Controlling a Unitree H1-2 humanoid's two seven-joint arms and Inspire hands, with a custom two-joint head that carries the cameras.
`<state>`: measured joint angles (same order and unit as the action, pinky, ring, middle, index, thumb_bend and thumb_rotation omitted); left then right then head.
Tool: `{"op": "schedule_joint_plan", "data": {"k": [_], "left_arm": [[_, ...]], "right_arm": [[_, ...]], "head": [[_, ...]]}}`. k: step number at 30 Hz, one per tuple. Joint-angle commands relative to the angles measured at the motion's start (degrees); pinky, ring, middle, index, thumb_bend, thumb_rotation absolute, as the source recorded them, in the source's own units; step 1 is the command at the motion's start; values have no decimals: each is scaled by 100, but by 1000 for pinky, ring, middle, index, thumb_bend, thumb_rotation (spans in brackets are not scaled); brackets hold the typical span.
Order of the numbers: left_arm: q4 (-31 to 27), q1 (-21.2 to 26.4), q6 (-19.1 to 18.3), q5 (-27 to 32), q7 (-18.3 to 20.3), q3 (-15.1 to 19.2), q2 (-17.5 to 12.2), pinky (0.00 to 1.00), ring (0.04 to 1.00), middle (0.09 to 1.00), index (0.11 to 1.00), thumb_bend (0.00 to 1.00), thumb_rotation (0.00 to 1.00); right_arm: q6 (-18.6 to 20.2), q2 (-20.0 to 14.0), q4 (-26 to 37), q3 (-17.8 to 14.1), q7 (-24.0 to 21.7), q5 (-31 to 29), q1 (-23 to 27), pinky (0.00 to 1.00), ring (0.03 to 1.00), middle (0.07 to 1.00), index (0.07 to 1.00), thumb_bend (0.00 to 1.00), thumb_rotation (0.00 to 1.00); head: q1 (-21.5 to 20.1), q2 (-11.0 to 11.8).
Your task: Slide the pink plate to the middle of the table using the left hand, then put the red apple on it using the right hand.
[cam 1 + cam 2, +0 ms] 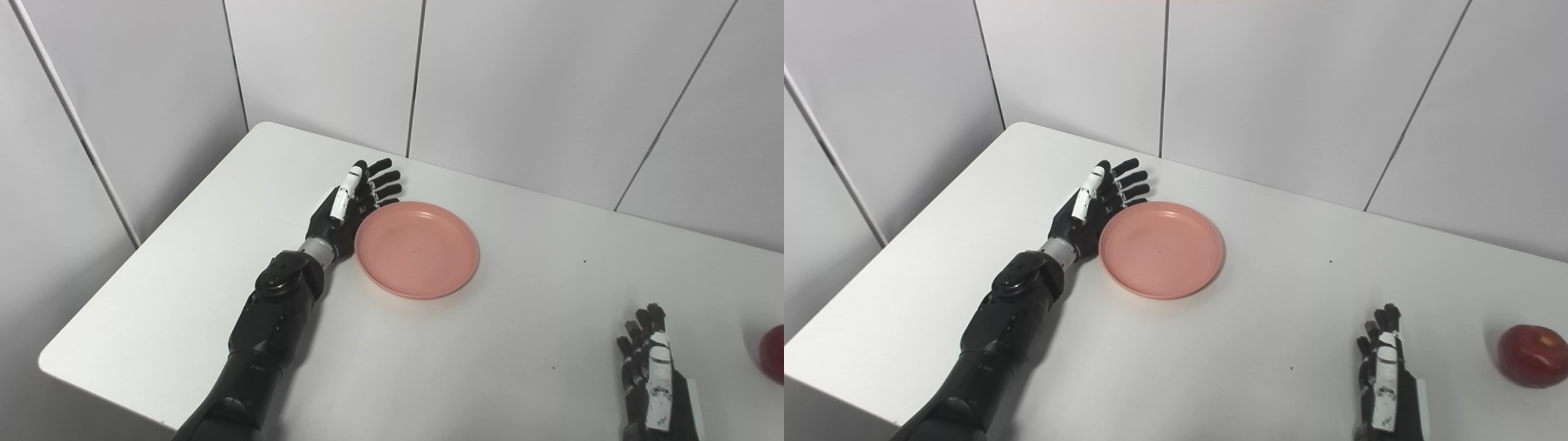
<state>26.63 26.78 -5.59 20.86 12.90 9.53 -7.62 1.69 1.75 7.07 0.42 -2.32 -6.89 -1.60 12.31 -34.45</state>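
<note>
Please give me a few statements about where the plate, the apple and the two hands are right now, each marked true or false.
1. The left hand is open, set against the left side of the plate. True.
2. The apple lies on the plate. False: it sits on the table, far to the plate's right; the plate holds nothing.
3. The right hand holds the apple. False: it is open, with a gap between it and the apple.
4. The apple is to the right of the right hand. True.
5. The plate is upside down. False: it stands right way up, hollow showing.
</note>
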Motion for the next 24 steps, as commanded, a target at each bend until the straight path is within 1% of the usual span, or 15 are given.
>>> {"op": "schedule_joint_plan", "data": {"k": [1,4,9,15,19,21,24], "left_arm": [[182,-266,-333,-75,-49,-100,114,801,823,827,812,355,1000],[157,-287,-370,-53,-72,-113,184,808,822,825,811,361,1000],[-54,-390,-481,-48,-92,-182,271,808,826,830,818,347,1000],[-279,-598,-491,-50,-142,-246,416,811,829,829,816,342,1000],[-430,-734,-539,-44,-123,-294,488,832,843,840,831,358,1000],[-502,-777,-561,-36,-89,-329,507,844,853,849,838,360,1000],[-637,-837,-591,-63,-86,-411,524,834,847,849,835,349,1000]], "right_arm": [[-222,94,116,23,15,13,29,1000,998,1000,1000,212,1000],[-177,114,128,28,81,74,34,1000,990,995,999,217,1000],[-183,141,174,45,136,195,1,984,980,989,994,230,1000],[-229,158,176,66,165,242,14,978,976,985,991,242,1000],[-106,212,271,86,218,252,10,966,974,982,985,233,1000],[-103,234,273,94,228,264,16,962,977,984,985,231,1000],[-95,271,264,103,234,258,26,961,980,986,987,222,1000]], "head": [[-43,-10],[-69,-28],[-149,-102],[-263,-173],[-370,-226],[-433,-250],[-531,-271]]}}
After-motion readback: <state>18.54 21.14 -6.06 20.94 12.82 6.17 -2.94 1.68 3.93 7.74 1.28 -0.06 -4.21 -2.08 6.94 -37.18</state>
